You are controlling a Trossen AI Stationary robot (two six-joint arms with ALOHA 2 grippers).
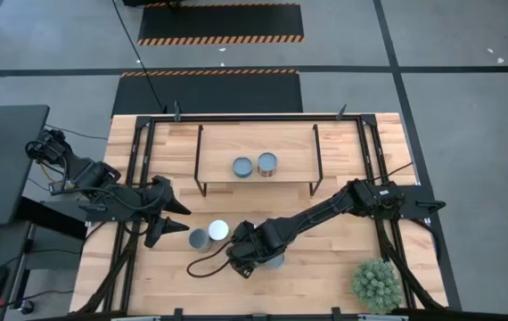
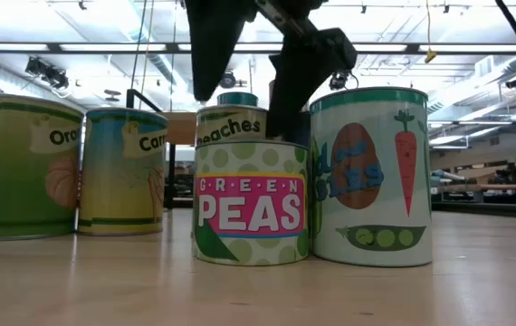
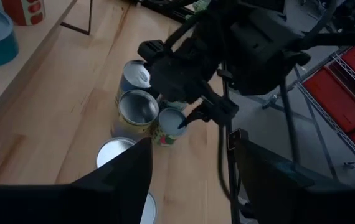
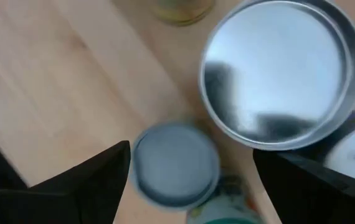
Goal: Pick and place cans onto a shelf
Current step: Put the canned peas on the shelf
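Observation:
The light-wood shelf (image 1: pixel 290 162) stands at the table's far middle with two cans (image 1: pixel 241 166) (image 1: pixel 266 164) on its board. More cans stand upright on the table near the front: a blue-grey one (image 1: pixel 200 239), a white-topped one (image 1: pixel 218 230), and a cluster partly hidden under my right arm (image 1: pixel 274 260). My right gripper (image 1: pixel 241 257) is open, pointing down over this cluster. Its fingers stand on either side of the small green peas can (image 2: pixel 231 122) (image 4: pixel 176 163). My left gripper (image 1: pixel 183 218) is open and empty, just left of the cans.
In the low view the green peas can (image 2: pixel 251 204) and a vegetables can (image 2: pixel 371 177) stand close against the peaches can, with two more cans (image 2: pixel 23 167) (image 2: pixel 122 172) beside them. A green potted plant (image 1: pixel 377 283) stands at the near right corner. Black rails (image 1: pixel 138 152) edge the table.

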